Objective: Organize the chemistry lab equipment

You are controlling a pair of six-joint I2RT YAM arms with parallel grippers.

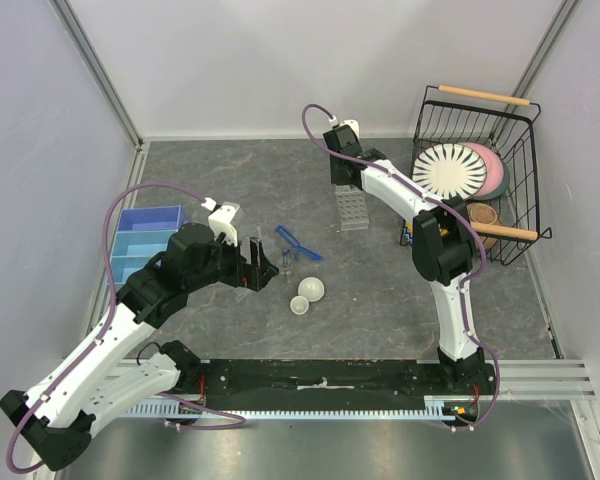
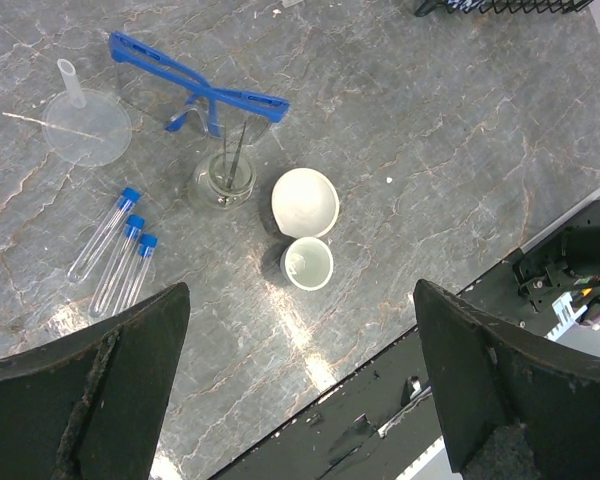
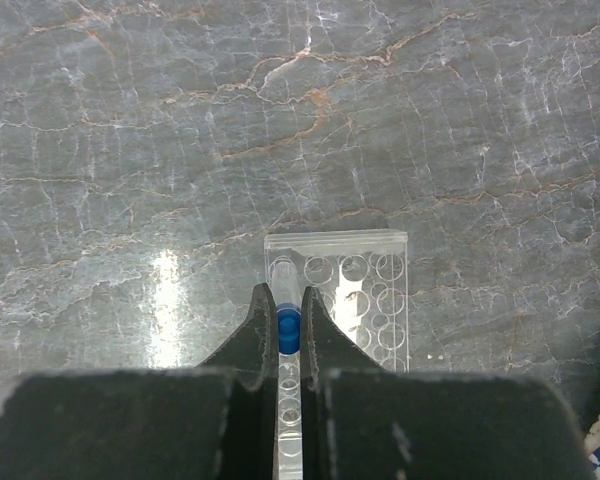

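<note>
At the far left stood the blue bins, likely meant as sorting places, with nothing visible in them from above. Next came the left hand, its jaws spread wide and holding nothing. It hung above the loose items, which suggests it was lining up a pick rather than carrying.

Below it on the tabletop, three tubes lay side by side. The glasses rested beyond them. The two dishes touched each other just beside the glasses, both upright.

Further right, well apart from that cluster, stood the rack. The right hand was clenched on a tube near its blue cap, with the clear end pointing down at the rack's left column of holes. That grip probably kept the tube steady and near vertical for seating. The basket sat at the far right.
</note>
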